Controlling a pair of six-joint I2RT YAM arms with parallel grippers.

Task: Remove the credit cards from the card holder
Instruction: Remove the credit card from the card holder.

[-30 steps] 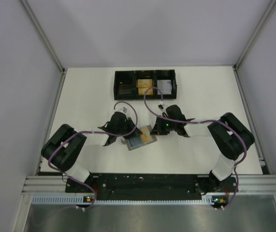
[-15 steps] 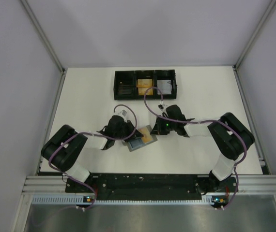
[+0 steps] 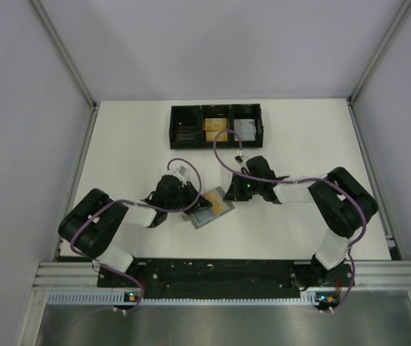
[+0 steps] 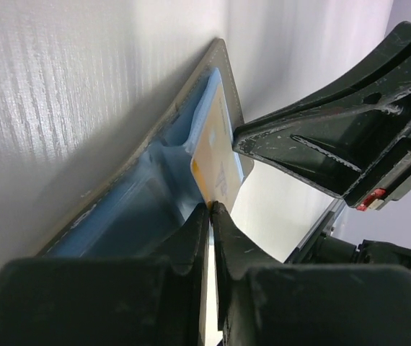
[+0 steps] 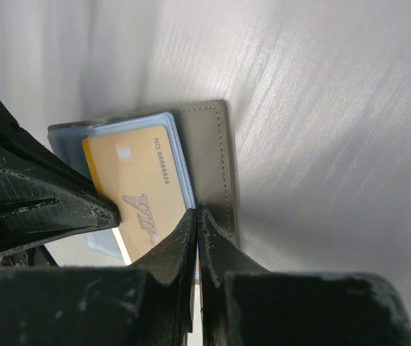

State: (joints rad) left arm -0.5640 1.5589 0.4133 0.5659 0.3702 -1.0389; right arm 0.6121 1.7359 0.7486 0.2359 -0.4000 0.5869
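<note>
Right wrist view: flat grey folding card holder [image 5: 216,166], light blue inside, is lying open on white table [image 5: 335,144]. Gold plastic card [image 5: 137,180] is sitting in it, showing "NO. 8888824" and script "VIP". Right gripper [image 5: 197,215] is pressing its fingers together, tips meeting the grey flap. Left gripper [image 4: 210,207] is pinching the card's corner.

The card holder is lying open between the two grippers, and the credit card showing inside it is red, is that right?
Not quite. The credit card is gold-orange, not red, as the right wrist view shows plainly. The rest holds: the card holder lies open, light blue inside, between the left gripper and the right gripper.
</note>
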